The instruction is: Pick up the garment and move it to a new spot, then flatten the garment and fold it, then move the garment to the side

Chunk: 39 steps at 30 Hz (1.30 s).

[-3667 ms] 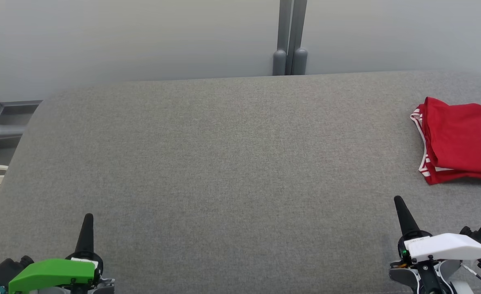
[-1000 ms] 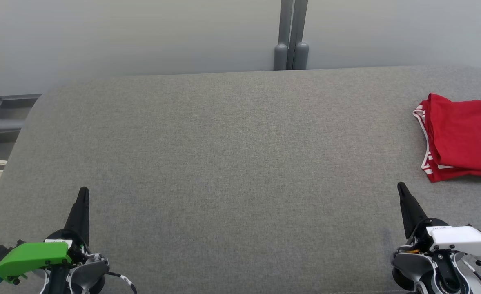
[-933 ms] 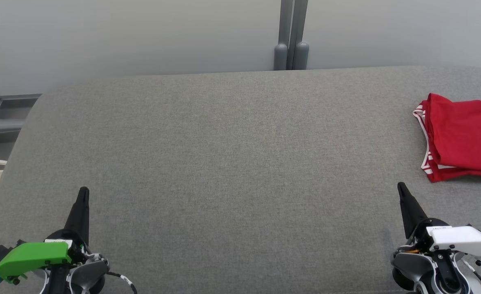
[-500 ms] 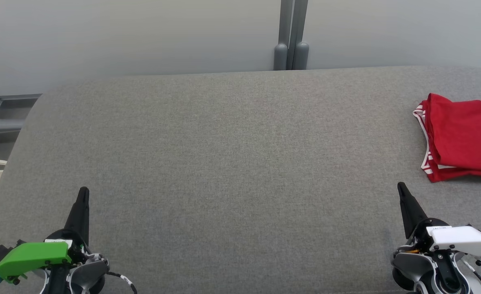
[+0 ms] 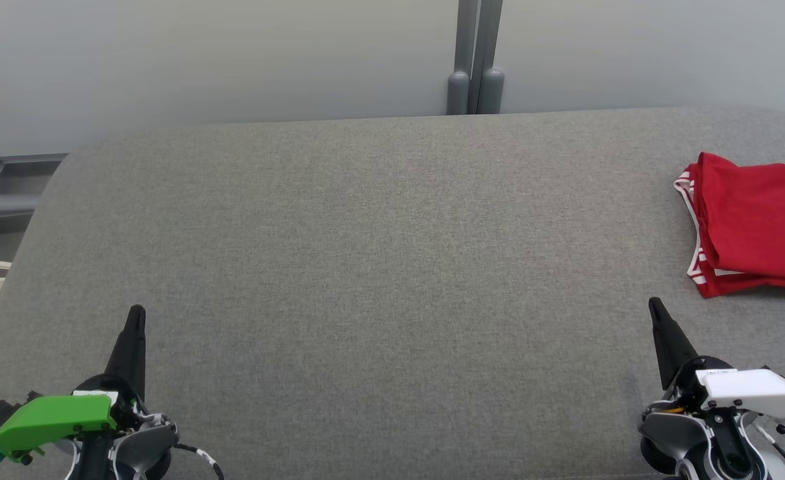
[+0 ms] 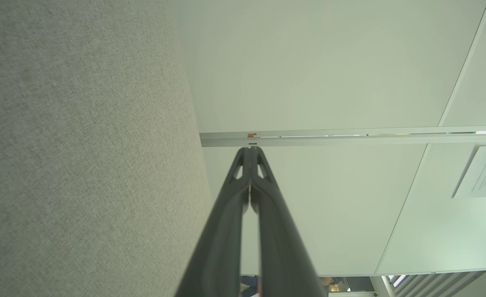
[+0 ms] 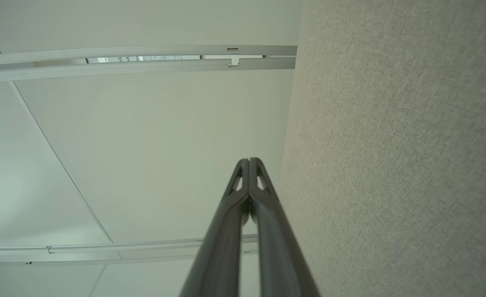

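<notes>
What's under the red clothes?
The red garment lies folded on the grey cushioned surface. Its white-striped trim peeks from the lower layer. Anything tucked beneath or between the folds is covered.

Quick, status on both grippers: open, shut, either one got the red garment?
Left gripper: shut, holding nothing.
Right gripper: shut, holding nothing; the red garment lies apart from it on the grey surface.

The head camera looks forward and down over the grey fabric-covered bench (image 5: 392,267) toward the pale wall (image 5: 232,60). Each wrist camera, rolled sideways, looks along its jaws; all share bench and wall.
</notes>
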Motion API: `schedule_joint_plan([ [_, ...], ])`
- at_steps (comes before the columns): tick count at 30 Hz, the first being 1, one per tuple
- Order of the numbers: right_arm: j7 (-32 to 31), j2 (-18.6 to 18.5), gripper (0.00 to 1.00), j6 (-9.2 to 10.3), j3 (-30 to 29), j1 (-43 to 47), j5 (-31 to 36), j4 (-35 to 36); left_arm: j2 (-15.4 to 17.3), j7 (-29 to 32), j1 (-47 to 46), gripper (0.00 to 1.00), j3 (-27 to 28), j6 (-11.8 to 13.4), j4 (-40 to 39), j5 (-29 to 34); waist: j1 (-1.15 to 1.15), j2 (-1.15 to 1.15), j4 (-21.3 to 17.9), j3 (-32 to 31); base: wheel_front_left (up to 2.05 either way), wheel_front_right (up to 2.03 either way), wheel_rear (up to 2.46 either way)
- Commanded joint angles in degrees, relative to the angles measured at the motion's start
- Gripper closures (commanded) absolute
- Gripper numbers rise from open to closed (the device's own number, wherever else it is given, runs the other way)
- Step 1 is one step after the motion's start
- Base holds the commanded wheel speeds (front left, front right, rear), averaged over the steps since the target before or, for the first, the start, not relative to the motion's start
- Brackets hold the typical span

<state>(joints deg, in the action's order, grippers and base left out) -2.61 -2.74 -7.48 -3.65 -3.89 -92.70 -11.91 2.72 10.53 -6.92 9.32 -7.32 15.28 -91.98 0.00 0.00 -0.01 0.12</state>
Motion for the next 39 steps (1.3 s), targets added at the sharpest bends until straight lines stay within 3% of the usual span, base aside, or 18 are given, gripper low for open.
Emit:
schedule_joint_plan([
  [1, -0.1, -0.3, 1.0, -0.02, -0.1, -0.6, -0.3, 0.3, 0.3, 0.2, -0.9, 1.0, 0.2, -0.3, -0.1, 0.1, 0.0, 0.0, 0.0, 0.0, 0.0, 0.0, 0.0],
  [39, -0.1, -0.3, 1.0, -0.02, -0.1, -0.6, -0.3, 0.3, 0.3, 0.2, -0.9, 1.0, 0.2, -0.3, -0.1, 0.1, 0.0, 0.0, 0.0, 0.0, 0.0, 0.0, 0.0],
])
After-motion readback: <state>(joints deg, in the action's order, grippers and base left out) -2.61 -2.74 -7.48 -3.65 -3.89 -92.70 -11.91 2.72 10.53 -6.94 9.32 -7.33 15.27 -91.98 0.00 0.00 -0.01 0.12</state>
